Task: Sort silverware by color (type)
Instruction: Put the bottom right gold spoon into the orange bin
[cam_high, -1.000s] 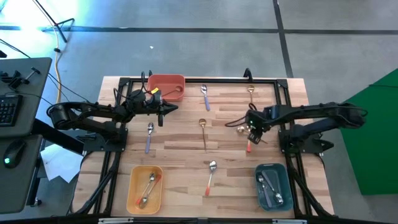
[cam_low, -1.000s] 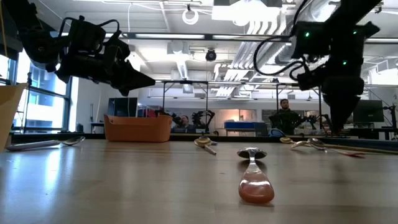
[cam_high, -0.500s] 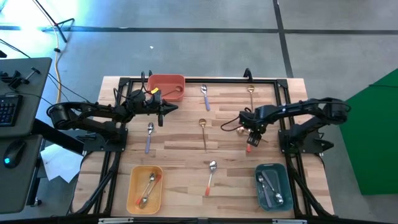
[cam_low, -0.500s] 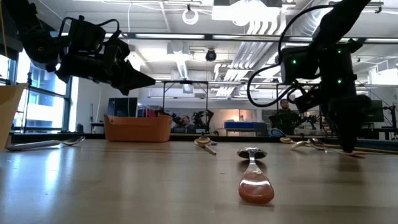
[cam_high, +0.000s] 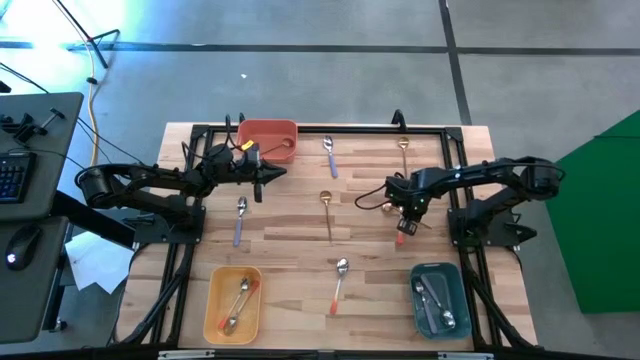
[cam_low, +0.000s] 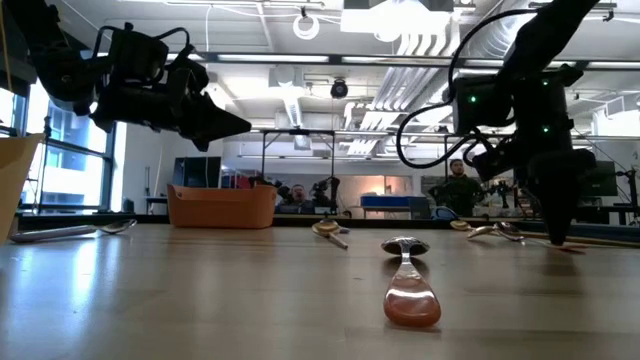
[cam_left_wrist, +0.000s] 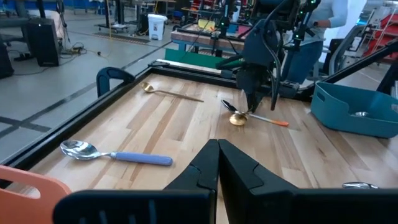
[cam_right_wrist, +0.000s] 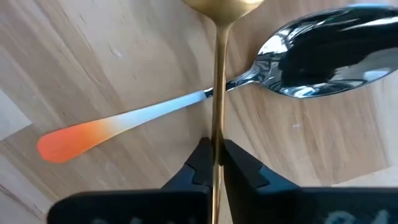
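A gold spoon (cam_right_wrist: 217, 74) lies crossed over a silver spoon with an orange handle (cam_right_wrist: 112, 127) on the table's right half. My right gripper (cam_high: 407, 210) stands over them, pointing down and shut on the gold one. My left gripper (cam_high: 268, 176) hovers shut and empty in front of the red bin (cam_high: 267, 140). More spoons lie flat on the wood: two with purple handles (cam_high: 328, 155) (cam_high: 240, 220), two gold (cam_high: 327, 212) (cam_high: 403, 150) and one with an orange handle (cam_high: 338, 283). My right gripper pinches the gold spoon's thin handle (cam_right_wrist: 217, 134) between its two fingertips (cam_right_wrist: 200, 163), a short way back from the bowl. The fingers come from above and lie across the handle. The spoon is still down on the table, resting over the orange-handled spoon's neck.
A yellow bin (cam_high: 215, 300) at the near left holds orange-handled spoons. A teal bin (cam_high: 455, 300) at the near right holds several spoons. A black frame (cam_high: 330, 128) borders the table. A person stands in the room beyond the far edge.
My right gripper has come down onto the crossed spoons, shifting slightly toward the table's left, and has shut on the gold spoon's handle. The spoons have stayed where they lay.
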